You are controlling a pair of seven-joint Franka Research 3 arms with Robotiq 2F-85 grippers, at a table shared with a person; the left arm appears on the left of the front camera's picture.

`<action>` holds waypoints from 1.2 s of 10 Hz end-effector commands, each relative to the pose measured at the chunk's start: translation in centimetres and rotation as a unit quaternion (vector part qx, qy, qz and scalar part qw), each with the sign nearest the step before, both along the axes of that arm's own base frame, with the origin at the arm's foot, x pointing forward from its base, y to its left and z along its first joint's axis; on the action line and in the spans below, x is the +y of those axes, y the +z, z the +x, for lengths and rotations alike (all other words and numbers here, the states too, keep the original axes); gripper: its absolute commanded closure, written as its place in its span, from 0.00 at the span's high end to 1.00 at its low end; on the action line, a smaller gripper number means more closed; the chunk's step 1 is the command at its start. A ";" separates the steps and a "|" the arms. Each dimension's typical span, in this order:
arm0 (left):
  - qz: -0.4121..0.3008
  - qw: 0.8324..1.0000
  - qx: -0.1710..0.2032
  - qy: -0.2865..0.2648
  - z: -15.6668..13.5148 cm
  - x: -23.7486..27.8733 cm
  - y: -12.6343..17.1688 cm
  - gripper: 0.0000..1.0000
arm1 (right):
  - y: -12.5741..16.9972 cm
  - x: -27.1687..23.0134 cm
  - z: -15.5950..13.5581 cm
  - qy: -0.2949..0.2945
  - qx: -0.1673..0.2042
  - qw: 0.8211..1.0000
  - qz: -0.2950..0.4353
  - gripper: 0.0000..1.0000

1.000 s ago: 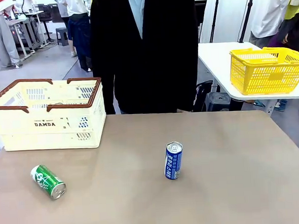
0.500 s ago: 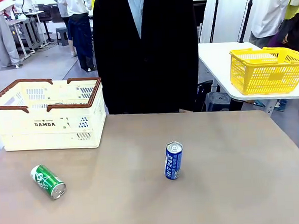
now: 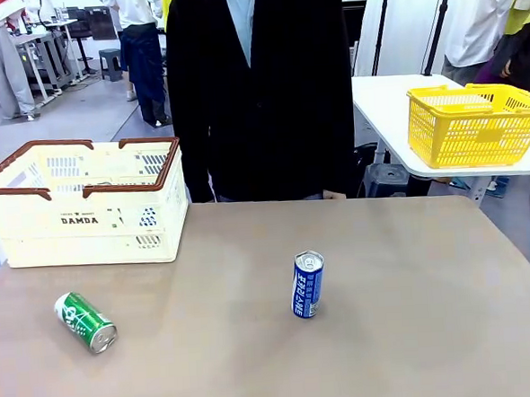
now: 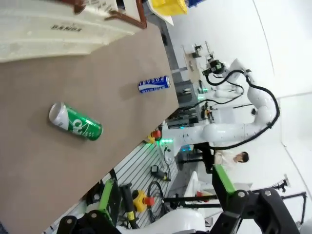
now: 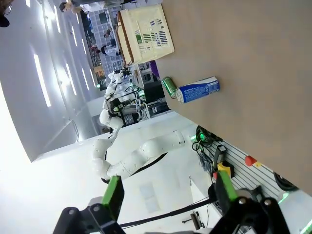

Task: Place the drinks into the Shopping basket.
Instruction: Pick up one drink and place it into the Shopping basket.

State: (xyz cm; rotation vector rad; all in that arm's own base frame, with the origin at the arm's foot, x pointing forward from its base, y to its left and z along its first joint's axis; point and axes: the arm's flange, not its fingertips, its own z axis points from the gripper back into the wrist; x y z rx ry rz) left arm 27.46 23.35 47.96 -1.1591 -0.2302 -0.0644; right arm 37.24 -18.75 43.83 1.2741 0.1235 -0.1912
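The green can (image 3: 85,322) lies on its side at the front left of the brown table. About mid-table the blue can (image 3: 308,284) stands upright. At the back left sits the cream Shopping basket (image 3: 85,205) with its brown rim. In the left wrist view my left gripper (image 4: 163,179) is open and empty, high off the table, with the green can (image 4: 75,122), the blue can (image 4: 154,84) and the basket (image 4: 58,27) far ahead. In the right wrist view my right gripper (image 5: 168,178) is also open and empty, well away from the blue can (image 5: 199,90), the green can (image 5: 169,87) and the basket (image 5: 146,31).
A person in a dark coat (image 3: 258,91) stands at the table's far edge, behind the middle. A yellow basket (image 3: 475,123) rests on a separate white table at the back right. Bare tabletop (image 3: 433,296) lies to the right of the blue can.
The person at the far edge has shifted slightly. Both cans and the basket stay where they were.
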 end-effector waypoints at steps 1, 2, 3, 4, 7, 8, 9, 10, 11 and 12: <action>0.084 0.996 0.000 -0.028 1.4 -11.3 5.8 1.00 | 0.4 -0.2 -0.3 0.005 0.009 1.000 -0.003 1.00; 0.129 0.989 0.005 -0.067 2.4 -18.2 7.6 1.00 | 0.4 -0.2 -0.3 0.005 0.009 1.000 -0.003 1.00; 0.197 0.977 0.020 -0.081 3.0 -26.5 8.5 1.00 | 0.4 -0.2 -0.3 0.005 0.009 1.000 -0.003 1.00; 0.260 0.964 0.013 -0.054 2.4 -33.1 8.2 1.00 | 0.4 -0.2 -0.3 0.005 0.009 1.000 -0.003 1.00; 0.274 0.960 -0.011 -0.054 -1.5 -48.4 4.5 1.00 | 0.4 -0.2 -0.3 0.005 0.009 1.000 -0.003 1.00; 0.275 0.958 -0.039 -0.070 -2.7 -51.2 2.6 1.00 | 0.4 -0.2 -0.3 0.005 0.009 1.000 -0.003 1.00; 0.266 0.957 -0.017 -0.113 -3.4 -50.9 2.0 1.00 | 0.4 -0.2 -0.3 0.005 0.009 1.000 -0.003 1.00; 0.283 0.957 -0.025 -0.060 -4.3 -50.8 4.6 1.00 | 0.4 -0.2 -0.3 0.005 0.009 1.000 -0.003 1.00; 0.283 0.957 -0.025 -0.060 -4.3 -50.8 4.6 1.00 | 0.4 -0.2 -0.3 0.005 0.009 1.000 -0.003 1.00; 0.283 0.957 -0.025 -0.060 -4.3 -50.8 4.6 1.00 | 0.4 -0.2 -0.3 0.005 0.009 1.000 -0.003 1.00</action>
